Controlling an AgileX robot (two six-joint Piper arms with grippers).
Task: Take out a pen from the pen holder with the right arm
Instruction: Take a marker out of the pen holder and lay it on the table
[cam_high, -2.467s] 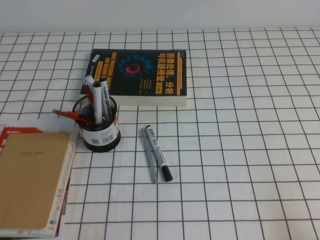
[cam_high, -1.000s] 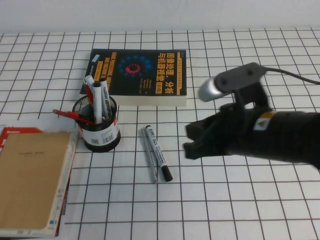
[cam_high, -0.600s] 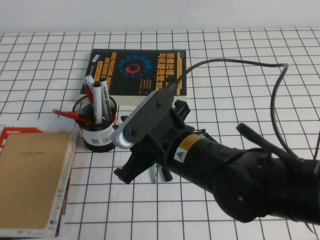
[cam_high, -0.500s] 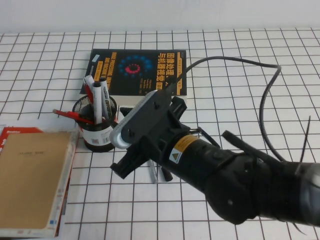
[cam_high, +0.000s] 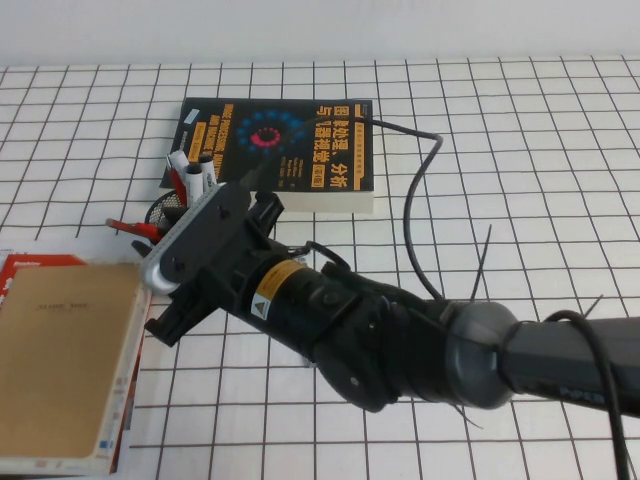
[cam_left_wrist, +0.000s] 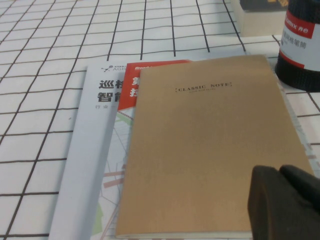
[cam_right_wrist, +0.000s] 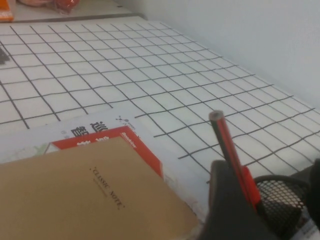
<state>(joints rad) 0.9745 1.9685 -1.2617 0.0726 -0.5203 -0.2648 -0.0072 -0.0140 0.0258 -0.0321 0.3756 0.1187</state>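
Observation:
The black mesh pen holder (cam_high: 160, 213) stands left of centre, mostly covered by my right arm. A red pen (cam_high: 130, 226) leans out of it to the left, and two marker caps (cam_high: 192, 165) stick up at its back. My right gripper (cam_high: 172, 318) hangs over the holder's front left. In the right wrist view the right gripper (cam_right_wrist: 270, 210) is open. The red pen (cam_right_wrist: 231, 152) rises between its fingers (cam_right_wrist: 227, 210), close against one, above the holder's mesh rim (cam_right_wrist: 280, 192). My left gripper (cam_left_wrist: 282, 200) is shut and empty in front of the tan notebook.
A black book (cam_high: 270, 150) lies behind the holder. A tan notebook (cam_high: 60, 360) tops a stack of booklets at the front left, right next to the holder (cam_left_wrist: 300, 50). The right arm's cable (cam_high: 420, 200) loops above the table's middle.
The right arm came in from the right and swung left over the holder. Its jaws opened. The loose marker on the table is now hidden behind the arm.

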